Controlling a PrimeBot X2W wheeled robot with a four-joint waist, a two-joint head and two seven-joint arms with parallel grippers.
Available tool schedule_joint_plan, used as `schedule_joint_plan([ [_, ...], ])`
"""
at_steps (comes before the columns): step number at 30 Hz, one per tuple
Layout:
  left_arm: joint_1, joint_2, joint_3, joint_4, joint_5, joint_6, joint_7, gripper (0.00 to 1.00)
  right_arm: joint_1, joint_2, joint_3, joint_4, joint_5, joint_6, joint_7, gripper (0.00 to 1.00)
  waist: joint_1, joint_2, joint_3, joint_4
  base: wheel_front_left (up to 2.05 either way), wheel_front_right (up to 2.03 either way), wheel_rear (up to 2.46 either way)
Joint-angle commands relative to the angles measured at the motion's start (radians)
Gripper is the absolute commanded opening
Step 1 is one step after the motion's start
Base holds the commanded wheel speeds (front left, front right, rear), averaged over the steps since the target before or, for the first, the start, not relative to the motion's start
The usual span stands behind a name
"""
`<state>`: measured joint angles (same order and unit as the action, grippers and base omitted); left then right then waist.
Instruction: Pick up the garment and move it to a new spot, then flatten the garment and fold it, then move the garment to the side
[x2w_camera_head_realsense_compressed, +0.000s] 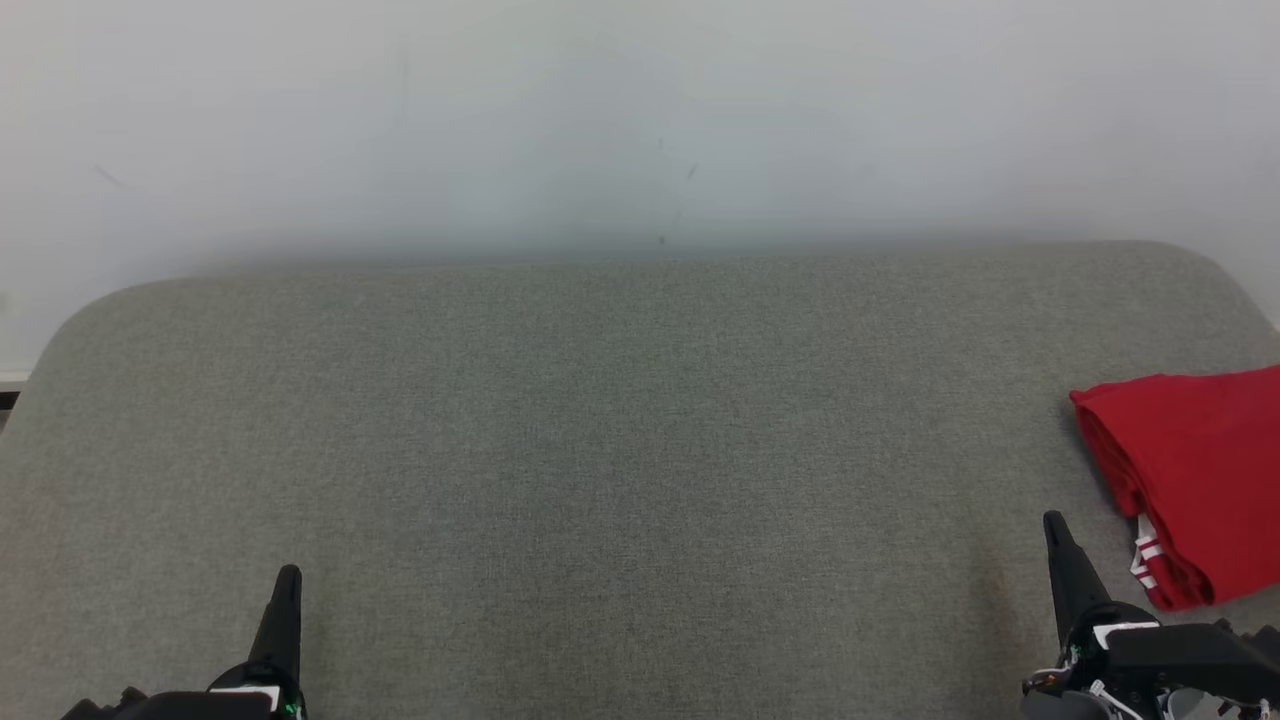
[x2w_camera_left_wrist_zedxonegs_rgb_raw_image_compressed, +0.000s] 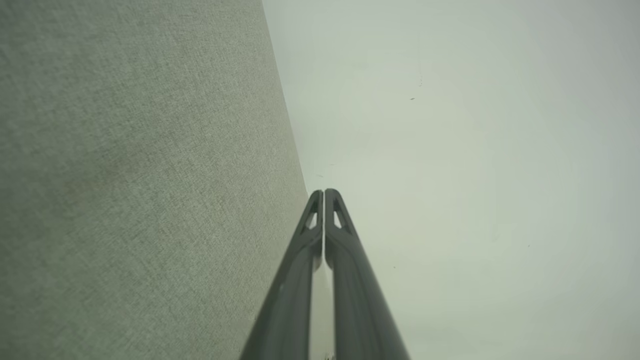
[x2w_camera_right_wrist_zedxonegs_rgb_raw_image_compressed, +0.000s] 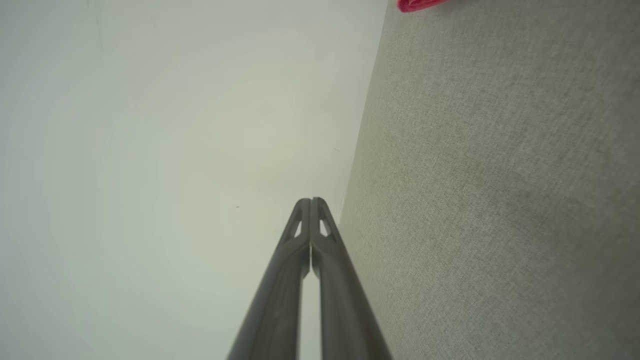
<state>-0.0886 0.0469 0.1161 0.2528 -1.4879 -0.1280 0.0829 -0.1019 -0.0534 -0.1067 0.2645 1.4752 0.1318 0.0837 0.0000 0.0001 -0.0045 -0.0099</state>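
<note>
A red garment (x2w_camera_head_realsense_compressed: 1195, 470) with white stripes lies folded at the right edge of the grey fabric surface (x2w_camera_head_realsense_compressed: 620, 440); a sliver of the red garment (x2w_camera_right_wrist_zedxonegs_rgb_raw_image_compressed: 417, 4) shows at the top of the right wrist view. My right gripper (x2w_camera_head_realsense_compressed: 1055, 525) stands shut and empty just left of the garment, its tips (x2w_camera_right_wrist_zedxonegs_rgb_raw_image_compressed: 311, 201) pressed together. At the lower left my left gripper (x2w_camera_head_realsense_compressed: 289, 575) is shut with nothing in it, far from the garment, and its tips (x2w_camera_left_wrist_zedxonegs_rgb_raw_image_compressed: 324, 191) meet in the left wrist view.
A pale wall (x2w_camera_head_realsense_compressed: 640, 120) rises behind the grey surface. The surface has rounded back corners, and part of the garment runs off the head view's right side.
</note>
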Motion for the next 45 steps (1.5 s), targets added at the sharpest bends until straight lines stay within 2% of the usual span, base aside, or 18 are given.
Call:
schedule_joint_plan([
  [1, -0.015, 0.005, 0.0, -0.006, -0.023, -0.004, 0.006, 0.0, -0.008, 0.002, -0.003, -0.008, 0.024, -0.002, 0.006, 0.0, 0.0, -0.0001, 0.001, 0.001, 0.0, 0.0, 0.0],
  [18, -0.026, 0.006, -0.002, -0.009, -0.129, -0.004, 0.035, 0.0, -0.01, 0.005, -0.01, -0.023, 0.143, -0.002, 0.034, 0.0, 0.0, -0.0001, 0.007, 0.01, 0.0, 0.0, 0.0],
  [45, -0.025, 0.005, -0.002, -0.009, -0.127, -0.004, 0.033, 0.0, -0.009, 0.004, -0.009, -0.022, 0.138, -0.002, 0.034, 0.0, 0.0, -0.0001, 0.008, 0.01, 0.0, 0.0, 0.0],
])
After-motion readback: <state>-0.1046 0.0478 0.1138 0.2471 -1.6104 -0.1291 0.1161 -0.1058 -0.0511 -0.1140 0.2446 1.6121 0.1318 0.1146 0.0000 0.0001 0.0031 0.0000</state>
